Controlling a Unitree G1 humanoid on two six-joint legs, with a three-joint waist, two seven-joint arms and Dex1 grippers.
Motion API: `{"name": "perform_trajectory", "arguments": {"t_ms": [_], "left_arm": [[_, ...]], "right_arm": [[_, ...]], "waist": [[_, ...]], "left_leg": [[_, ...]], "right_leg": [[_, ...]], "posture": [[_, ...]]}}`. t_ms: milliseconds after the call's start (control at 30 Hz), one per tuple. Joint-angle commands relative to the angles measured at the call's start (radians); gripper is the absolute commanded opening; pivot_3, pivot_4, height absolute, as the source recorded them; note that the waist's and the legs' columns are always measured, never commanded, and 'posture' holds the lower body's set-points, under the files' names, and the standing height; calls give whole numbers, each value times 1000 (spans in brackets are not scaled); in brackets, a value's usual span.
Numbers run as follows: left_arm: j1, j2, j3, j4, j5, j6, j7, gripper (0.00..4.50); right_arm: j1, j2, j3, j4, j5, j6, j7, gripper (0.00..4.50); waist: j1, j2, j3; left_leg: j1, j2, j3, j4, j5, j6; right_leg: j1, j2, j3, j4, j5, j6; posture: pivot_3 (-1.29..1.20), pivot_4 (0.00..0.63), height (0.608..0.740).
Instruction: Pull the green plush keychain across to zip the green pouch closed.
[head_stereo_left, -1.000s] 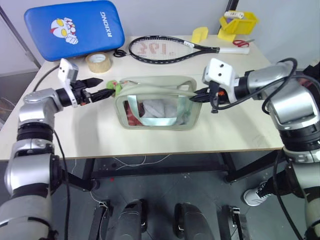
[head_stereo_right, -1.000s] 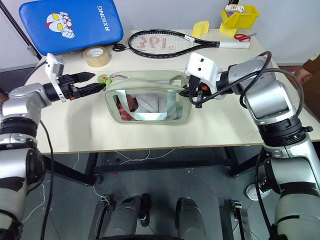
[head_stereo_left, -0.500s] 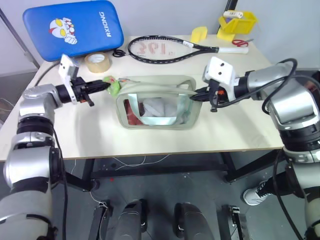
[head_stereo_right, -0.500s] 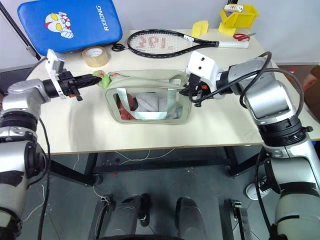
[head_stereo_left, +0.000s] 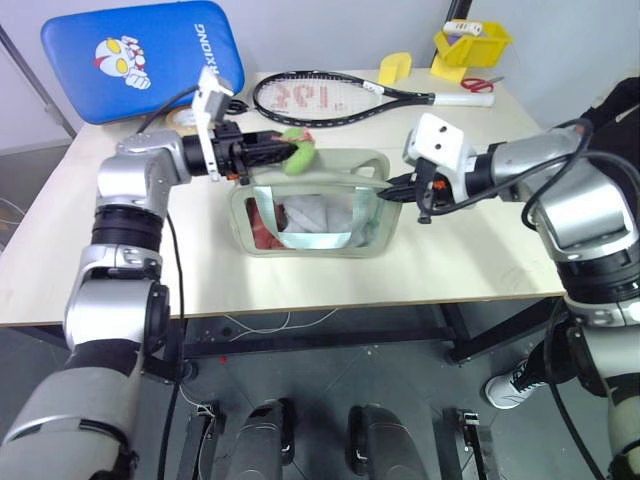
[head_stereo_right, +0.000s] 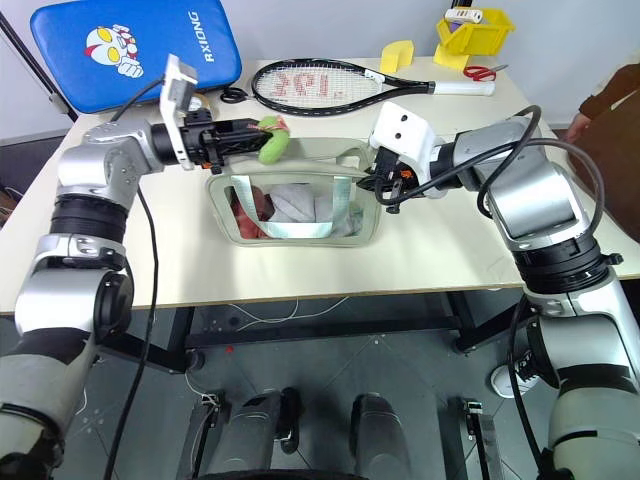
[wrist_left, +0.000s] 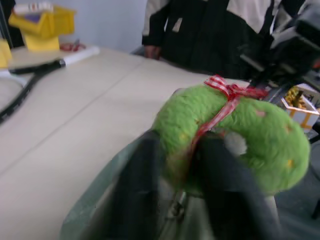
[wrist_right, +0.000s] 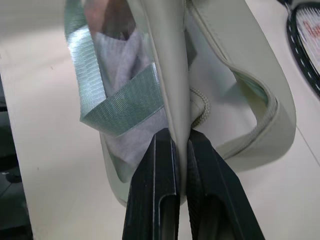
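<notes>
While my left gripper (head_stereo_left: 283, 152) pinches the green plush keychain (head_stereo_left: 297, 160) between its two black fingers (wrist_left: 142, 185), the charm sits just above the centre of the head view, over the top rear edge of the green pouch (head_stereo_left: 318, 205). Its long axis runs roughly front to back in the head view, across my fingers, and its rounded free end points toward the near side of the table. In the left wrist view the keychain (wrist_left: 235, 137) bulges beyond my fingertips, with a red-and-white ribbon tied around its middle.

My right gripper (head_stereo_left: 392, 193) is pressed together on the right end of the pouch, right of centre; the right wrist view shows both fingers (wrist_right: 157, 195) clamping a fold of the pale fabric wall (wrist_right: 170, 90).

The pouch lies lengthwise across the middle of the table (head_stereo_left: 300, 285), its clear window facing me. Its zip is hidden behind the top rim, so I cannot tell how far it is closed. Red and white contents show blurrily through the window.
</notes>
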Motion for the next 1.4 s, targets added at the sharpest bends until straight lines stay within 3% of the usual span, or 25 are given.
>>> {"name": "perform_trajectory", "arguments": {"t_ms": [33, 100, 133, 367, 533, 700, 800, 1000, 1033, 1067, 1200, 1367, 1400], "left_arm": [[-39, 28, -2, -21, 20, -8, 19, 3043], [-34, 41, -4, -22, 32, -25, 30, 4105], [-28, 51, -4, -30, 32, -29, 20, 4418], [4, 156, 26, -91, -4, -8, -56, 4418], [162, 226, 32, -284, -82, 22, -194, 4418], [292, 250, 5, -389, -58, 10, -175, 4418], [319, 242, -13, -383, -22, -24, -135, 3504], [318, 226, -18, -373, -16, -38, -97, 425], [317, 225, -17, -372, -16, -37, -94, 38], [317, 226, -18, -372, -14, -41, -92, 38], [302, 217, -27, -343, 25, -87, -47, 0], [303, 210, -29, -346, 27, -105, -43, 0], [306, 209, -28, -348, 26, -107, -44, 0]], "right_arm": [[-9, -7, -49, -49, 2, 4, -30, 0], [-5, -8, -52, -52, 4, 7, -38, 0], [-4, -7, -53, -53, 7, 9, -42, 0], [-4, 1, -45, -42, 8, 12, -62, 0], [-4, 4, -43, -40, 11, 19, -65, 0], [-8, 8, -42, -39, 14, 25, -67, 0], [-10, 9, -43, -38, 15, 28, -68, 0], [-14, 9, -47, -43, 17, 42, -75, 0], [-16, 10, -48, -42, 16, 45, -77, 0], [-17, 8, -49, -44, 18, 51, -77, 0], [-25, -2, -120, -109, 110, 96, -40, 1671], [-128, 81, -174, -122, 208, 144, -66, 4363], [-145, 105, -151, -114, 200, 142, -79, 4474]], "waist": [[1, 0, 0], [3, 0, 0], [4, 0, 0], [4, 0, 0], [2, 0, 0], [7, 0, 0], [8, 0, 0], [7, 0, 0], [7, 0, 0], [7, 0, 0], [8, 0, 0], [6, 0, 0], [5, 0, 0]], "left_leg": [[0, 0, 0, 0, 0, 0], [0, 0, 0, 0, 0, 0], [0, 0, 0, 0, 0, 0], [0, 1, 0, 0, 0, 0], [0, 1, 0, -1, 0, 0], [0, 1, -1, 0, 0, 0], [0, 1, -1, 0, 0, 0], [0, 1, 0, 0, 0, 0], [0, 1, 0, 0, 0, 0], [0, 1, 0, 0, 0, 0], [0, 1, 0, 0, 0, 0], [1, 1, 0, 0, 0, 0], [2, 1, 0, 0, 0, 0]], "right_leg": [[0, 0, 0, 0, 0, 0], [0, 0, 0, 0, 0, 0], [0, 0, 0, 0, 0, 0], [0, 0, 0, 0, 0, 0], [0, 0, 0, 0, 0, 0], [1, 0, 0, 0, 0, 0], [1, -1, 0, 0, 0, 0], [1, 0, 0, 0, 0, 0], [1, -1, 0, 0, 0, 0], [1, 0, 0, 0, 0, 0], [1, 0, 0, 0, 0, 0], [2, 0, 0, 0, 0, 0], [2, 0, 0, 0, 0, 0]], "posture": [[0, 150, 740], [0, 150, 740], [0, 150, 740], [0, 150, 740], [0, 150, 740], [0, 150, 740], [0, 150, 740], [0, 150, 740], [0, 150, 740], [0, 150, 740], [0, 150, 740], [0, 150, 740], [0, 150, 740]]}}
